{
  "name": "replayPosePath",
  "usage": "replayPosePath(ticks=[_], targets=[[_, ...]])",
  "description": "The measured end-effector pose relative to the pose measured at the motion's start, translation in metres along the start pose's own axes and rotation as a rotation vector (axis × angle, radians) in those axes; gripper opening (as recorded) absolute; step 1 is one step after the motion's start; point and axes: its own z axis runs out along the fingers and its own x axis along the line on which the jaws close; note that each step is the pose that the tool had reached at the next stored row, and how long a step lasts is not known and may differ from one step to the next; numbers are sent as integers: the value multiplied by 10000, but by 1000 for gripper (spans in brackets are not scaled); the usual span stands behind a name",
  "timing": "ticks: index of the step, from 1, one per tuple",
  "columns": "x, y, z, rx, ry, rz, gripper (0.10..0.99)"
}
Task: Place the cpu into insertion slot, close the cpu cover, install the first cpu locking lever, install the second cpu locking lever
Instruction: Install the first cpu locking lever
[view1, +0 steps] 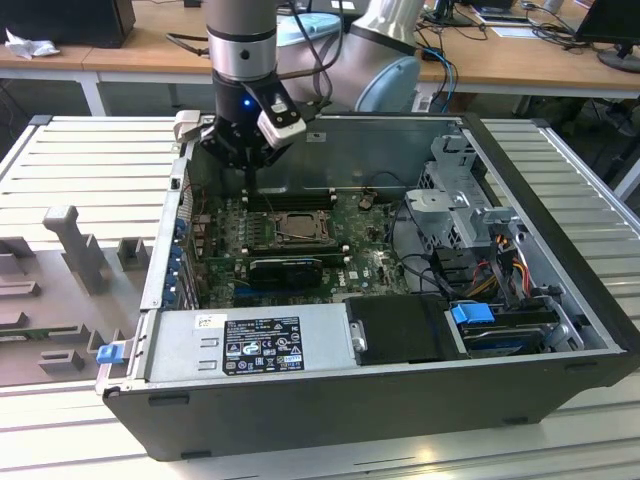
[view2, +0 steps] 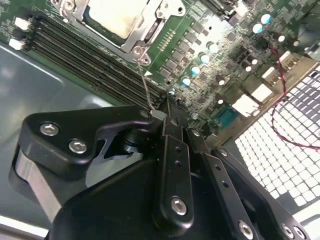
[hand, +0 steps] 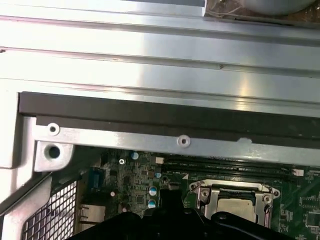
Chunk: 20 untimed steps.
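Cpu (view2: 117, 15) sits in insertion slot (view1: 270, 230) mid-board, w/ cpu cover (view2: 150, 24) down over it. Gripper (view2: 162, 112) fingers pressed together, prob. pinching thin locking lever (view2: 146, 82) tip beside memory slots (view2: 75, 50).

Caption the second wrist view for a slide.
Shut gripper at the free end of a thin locking lever; cpu lies under its closed cover.

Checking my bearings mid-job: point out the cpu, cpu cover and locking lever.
cpu (view2: 117, 15): second wrist view, pale metal top.
cpu cover (view2: 150, 34): second wrist view, frame corner.
locking lever (view2: 146, 82): second wrist view, thin wire shaft.
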Motion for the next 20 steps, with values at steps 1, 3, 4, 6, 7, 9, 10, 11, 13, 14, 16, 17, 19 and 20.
replayPosePath(ticks=[1, 3, 4, 6, 7, 9, 10, 11, 13, 14, 16, 17, 19, 20], targets=[[-21, 3, 1, 0, 0, -3, 106], [-40, 2, 0, 2, 2, -3, 106], [-44, 1, 1, 1, 0, -2, 106], [-62, 1, 2, 2, -1, -2, 106], [-72, 0, 2, 2, 0, -2, 106], [-101, -3, 2, 2, 0, -2, 106], [-113, -4, 1, 3, 0, -3, 106], [-124, -5, 2, 3, 0, -3, 106], [-165, -8, 1, 3, 0, -3, 106], [-182, -9, 1, 3, 1, -2, 106], [-204, -11, 1, 4, 1, -2, 106], [-214, -12, 1, 3, 0, -2, 106], [-249, -14, 1, 3, 0, -4, 106], [-259, -15, 0, 4, 1, -3, 106]])
